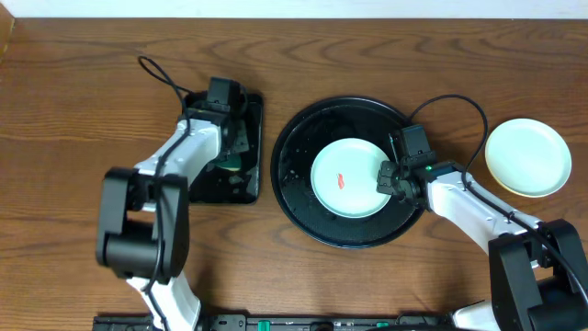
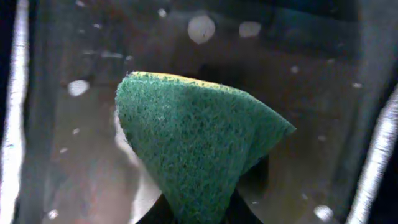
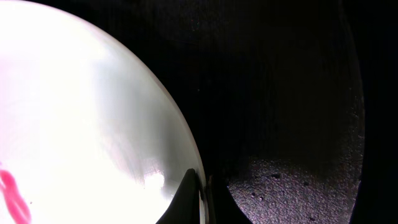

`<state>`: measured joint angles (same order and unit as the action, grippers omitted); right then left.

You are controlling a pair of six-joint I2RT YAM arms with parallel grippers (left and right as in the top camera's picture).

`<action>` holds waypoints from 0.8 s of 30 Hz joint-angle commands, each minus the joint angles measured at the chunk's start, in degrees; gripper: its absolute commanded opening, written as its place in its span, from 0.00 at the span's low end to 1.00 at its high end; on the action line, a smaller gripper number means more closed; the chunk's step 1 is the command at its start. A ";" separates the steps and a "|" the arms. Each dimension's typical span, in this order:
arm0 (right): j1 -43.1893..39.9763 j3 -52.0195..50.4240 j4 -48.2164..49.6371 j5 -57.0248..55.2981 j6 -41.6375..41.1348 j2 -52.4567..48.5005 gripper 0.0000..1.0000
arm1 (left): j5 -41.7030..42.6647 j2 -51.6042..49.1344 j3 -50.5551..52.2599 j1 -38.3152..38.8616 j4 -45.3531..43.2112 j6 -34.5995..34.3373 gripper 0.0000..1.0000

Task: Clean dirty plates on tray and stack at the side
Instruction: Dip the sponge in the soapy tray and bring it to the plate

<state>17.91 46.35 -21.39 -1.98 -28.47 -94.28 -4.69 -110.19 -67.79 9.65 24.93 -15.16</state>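
A pale mint-blue plate (image 1: pixel 351 177) with a red smear (image 1: pixel 341 181) lies in the large round black tray (image 1: pixel 296 147). My right gripper (image 1: pixel 390 179) is shut on this plate's right rim; the right wrist view shows the fingers (image 3: pixel 202 202) pinching the rim of the plate (image 3: pixel 81 124). A pale yellow plate (image 1: pixel 527 157) lies on the table at the right. My left gripper (image 1: pixel 231 152) is over the rectangular black tray and is shut on a green sponge (image 2: pixel 199 143). A third plate is not in view.
The small rectangular black tray (image 1: pixel 246 179) stands left of the round tray, its wet floor (image 2: pixel 74 155) showing under the sponge. Black cables run from both arms. The table is brown wood (image 1: pixel 73 110).
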 commanded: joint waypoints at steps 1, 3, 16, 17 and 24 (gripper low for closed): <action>-0.20 0.00 -0.22 -0.74 0.02 -2.10 0.01 | -0.94 -1.73 0.20 -0.11 -0.42 1.42 0.08; -0.20 0.00 -0.22 -0.74 0.02 -2.10 0.01 | -0.94 -3.39 0.20 -0.11 -0.15 1.42 0.08; -0.20 0.00 -0.24 -0.74 0.02 -2.10 0.01 | -0.92 0.79 -1.57 -0.11 1.14 2.49 0.08; -0.20 0.00 -0.26 -0.74 0.02 -2.10 0.01 | -0.92 2.32 -2.05 -0.09 1.38 2.49 0.08; -0.20 0.00 -0.22 -0.70 0.42 -2.10 0.01 | 2.95 14.97 -3.26 1.88 1.75 2.49 0.08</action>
<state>17.91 46.37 -21.43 -1.98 -28.47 -94.28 -4.21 -100.55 -68.31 10.20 26.76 -13.45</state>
